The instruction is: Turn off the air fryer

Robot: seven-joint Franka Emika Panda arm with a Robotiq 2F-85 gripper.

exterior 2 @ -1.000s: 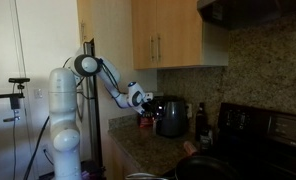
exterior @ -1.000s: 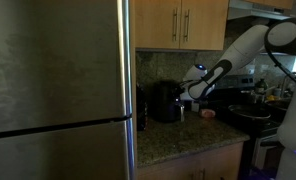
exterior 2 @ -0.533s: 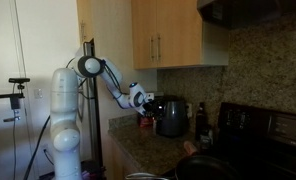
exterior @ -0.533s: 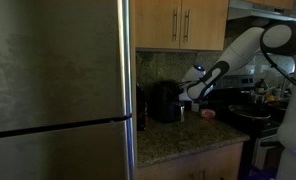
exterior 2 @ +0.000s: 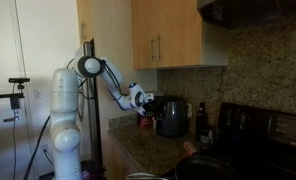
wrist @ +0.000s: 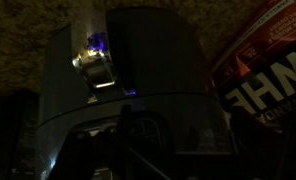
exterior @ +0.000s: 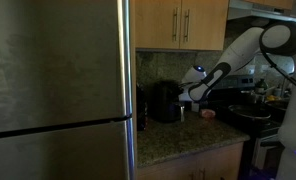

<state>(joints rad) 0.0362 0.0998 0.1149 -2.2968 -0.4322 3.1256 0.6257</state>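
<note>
A black air fryer [exterior: 166,101] stands on a speckled counter [exterior: 188,135], directly ahead of the robot's gripper [exterior: 187,96] and just beside it. In the dim wrist view the air fryer takes up the middle of the frame. Whether the gripper is spread or pressed together cannot be told.

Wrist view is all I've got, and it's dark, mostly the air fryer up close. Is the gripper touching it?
Observer: In an exterior view the gripper is right beside the air fryer, near its top. The picture is too small to tell whether they touch.
Operator: What's around it?
Observer: A steel fridge stands on the air fryer's side away from the gripper.
Operator: And the other way?
Observer: In an exterior view a black stove stands beyond the air fryer, away from the arm.
</note>
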